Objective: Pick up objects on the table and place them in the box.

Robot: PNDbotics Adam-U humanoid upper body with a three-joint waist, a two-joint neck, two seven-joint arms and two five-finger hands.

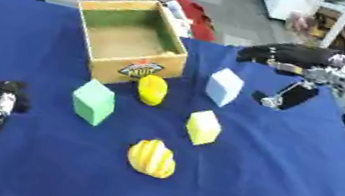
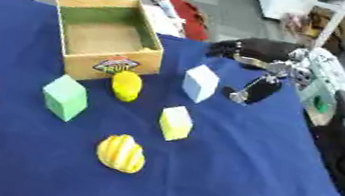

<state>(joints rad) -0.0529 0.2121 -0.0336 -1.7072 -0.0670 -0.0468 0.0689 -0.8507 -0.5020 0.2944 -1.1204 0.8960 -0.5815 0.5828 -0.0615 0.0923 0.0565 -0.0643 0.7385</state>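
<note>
Right hand [image 1: 287, 97] hangs above the blue bench [image 1: 284, 191] with fingers relaxed, holding nothing, beside a pale blue cube [image 1: 224, 87]. Wooden box [image 1: 130, 39] stands behind a lemon [image 1: 152, 90], green cube [image 1: 93, 102], yellow cube [image 1: 203, 127] and striped yellow fruit [image 1: 152, 158]. Left hand [image 1: 1, 95] rests at lower left, fingers unclear

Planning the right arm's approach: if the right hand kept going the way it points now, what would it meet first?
Probably the pale blue cube: the right hand points down and leftward toward it, though depth is unclear and it might pass behind.

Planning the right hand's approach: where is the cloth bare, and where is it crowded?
Bare: the near strip below the striped yellow fruit, and the right side below the right hand. Crowded: in front of the wooden box, where green block, yellow block, pale blue block and lemon cluster.
</note>
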